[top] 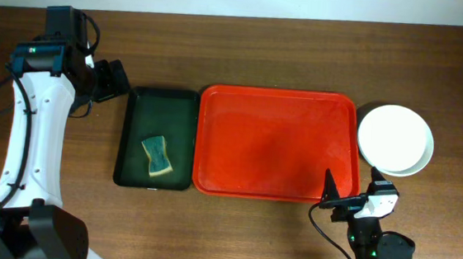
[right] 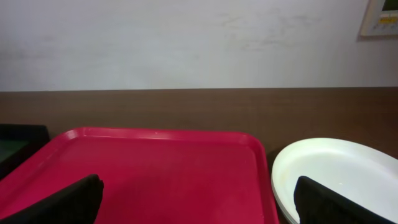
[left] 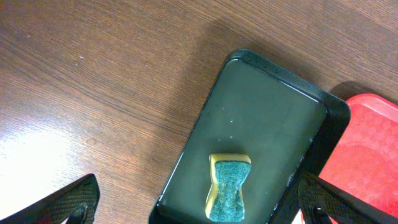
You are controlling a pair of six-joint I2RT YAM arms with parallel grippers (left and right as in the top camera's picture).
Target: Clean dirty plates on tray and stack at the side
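**Hazard note: bare tray, plates stacked close to the right arm**

Overhead view: the tray lies bare at the table's centre. The plates are stacked on the table just beside its right edge, a white one on top, with a lower rim showing slightly off-centre. The right gripper sits near the tray's front right corner, close below that stack. The left gripper hangs at the far left, beside the dark green tray holding the sponge.

Left wrist view: the fingers are spread wide and hold nothing. They straddle the green tray's near end, so a careless drop could catch its rim and shove it against the red tray.

Right wrist view: the fingers are likewise released and empty, with tray ahead and the white plate at right. I judge the work done. The main risk is the right arm swinging rightward and clipping the stack, which could slide the off-centre plates apart.
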